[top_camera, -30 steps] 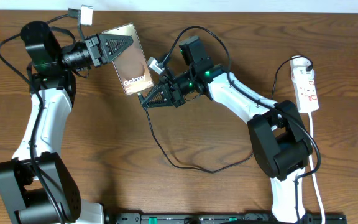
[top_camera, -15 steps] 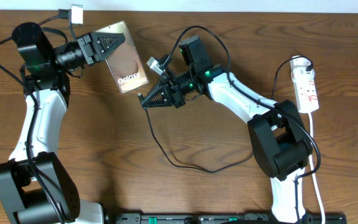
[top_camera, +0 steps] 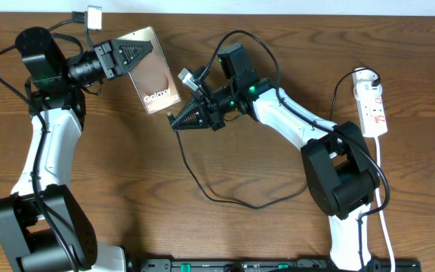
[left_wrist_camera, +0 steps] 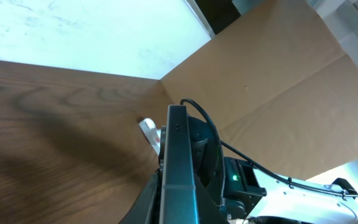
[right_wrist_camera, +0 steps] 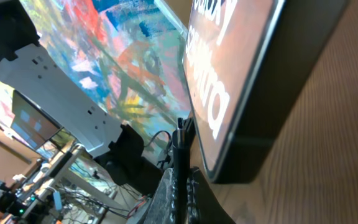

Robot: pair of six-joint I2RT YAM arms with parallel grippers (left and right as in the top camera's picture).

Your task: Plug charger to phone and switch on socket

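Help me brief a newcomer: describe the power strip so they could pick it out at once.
Look to the far right edge of the wooden table. There lies the socket, a small white oblong strip with red switch marks. Unlike the thin black charger cable nearby, it trails a thick white cord.

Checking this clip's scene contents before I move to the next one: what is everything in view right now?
phone: one, brown-bronze face, upper left of centre, held by the left gripper.
charger: one, thin black cable, loops across the table centre.
socket: one, white with red marks, right side of the table, black plug in it.
table: one, brown wood, beneath everything.
left gripper: one, black, jaws shut on the phone.
right gripper: one, black, jaws shut on the charger near the phone's lower edge.
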